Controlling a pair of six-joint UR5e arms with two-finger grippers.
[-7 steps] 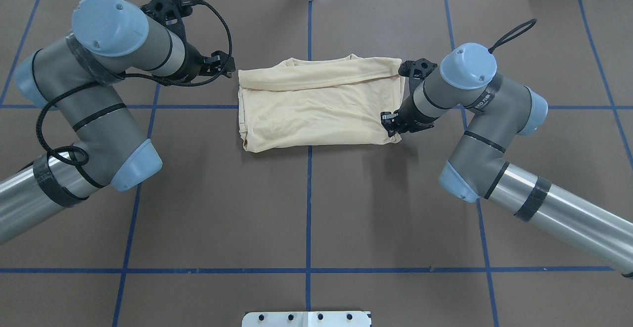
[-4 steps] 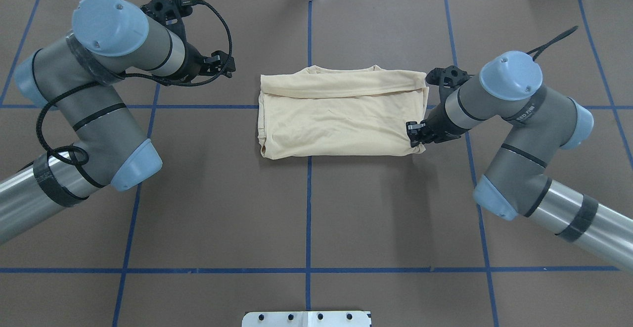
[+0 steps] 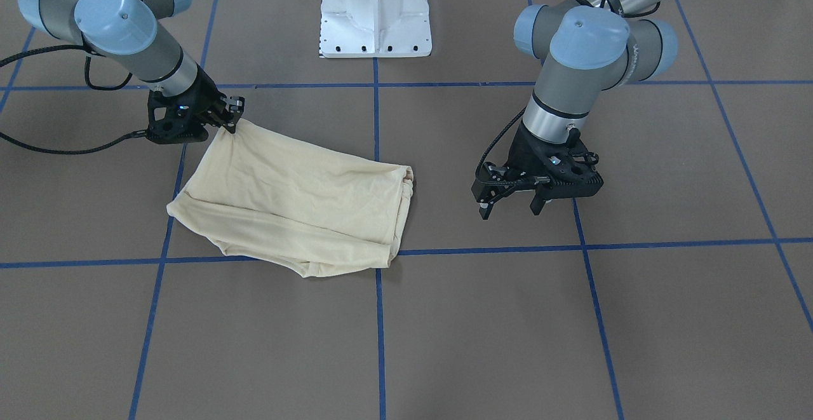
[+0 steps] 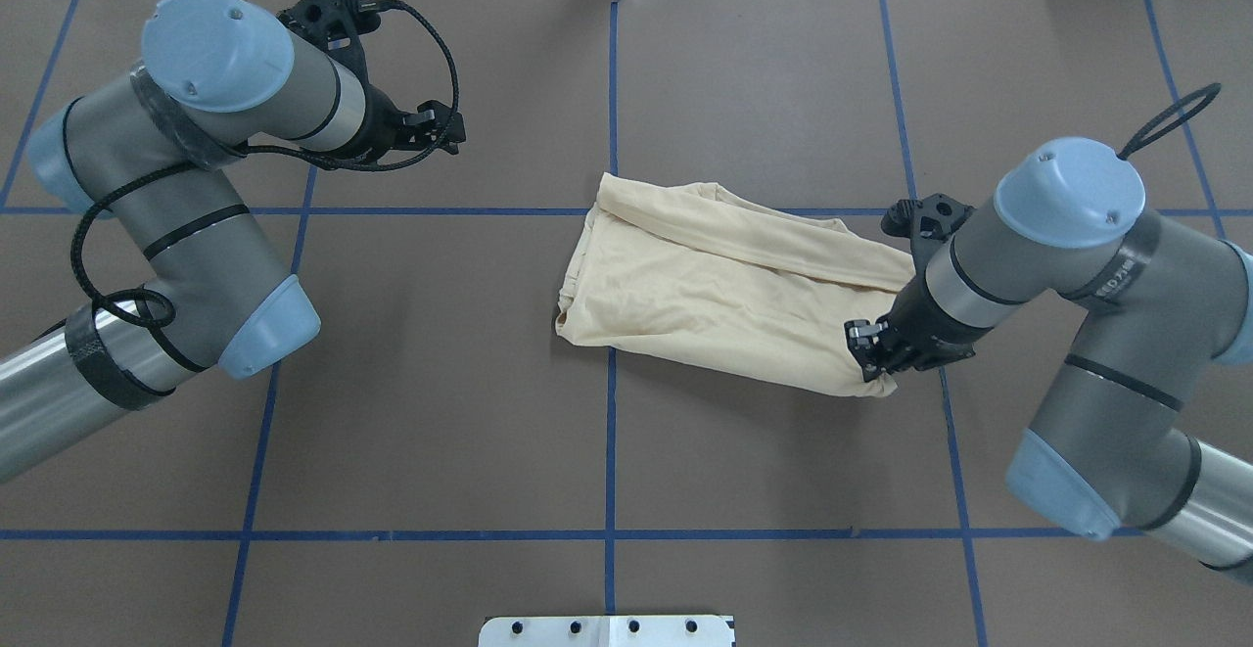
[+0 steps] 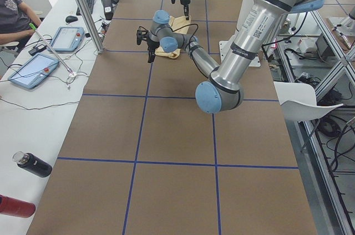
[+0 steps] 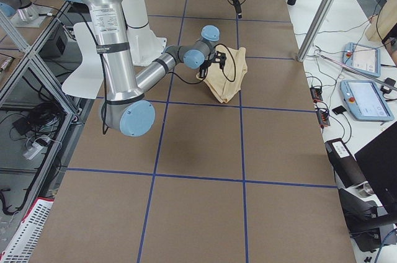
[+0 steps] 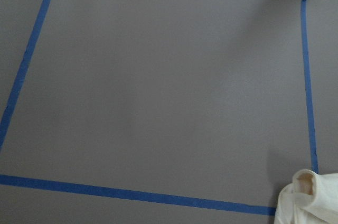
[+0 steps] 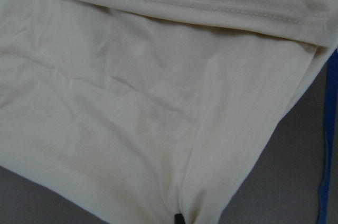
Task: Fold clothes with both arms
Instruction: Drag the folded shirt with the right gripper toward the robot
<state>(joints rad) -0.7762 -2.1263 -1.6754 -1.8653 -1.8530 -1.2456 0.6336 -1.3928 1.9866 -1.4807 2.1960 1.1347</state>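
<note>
Overhead view: pale cream-yellow thin-fabric shirt [image 4: 724,285] lies folded into a rough rectangle on the brown bench with blue tape grid lines [image 4: 440,412], just right of the centre line, long axis running 10 to 4 o'clock. Rolled fold along its far edge. Print side not visible.

Right black skeletal gripper [image 4: 874,353] sits at the shirt's 4 o'clock corner, jaws clamped on the fabric there; the wrist view shows cloth filling the frame, with a dark fingertip at the bottom edge.

Left black skeletal gripper [image 3: 509,210] is at 9 to 10 o'clock from the shirt, well apart from it, jaws apart and holding nothing, pointing down well above the bench.

White metal pedestal base [image 3: 375,10] at the robot's edge, 6 o'clock overhead.
</note>
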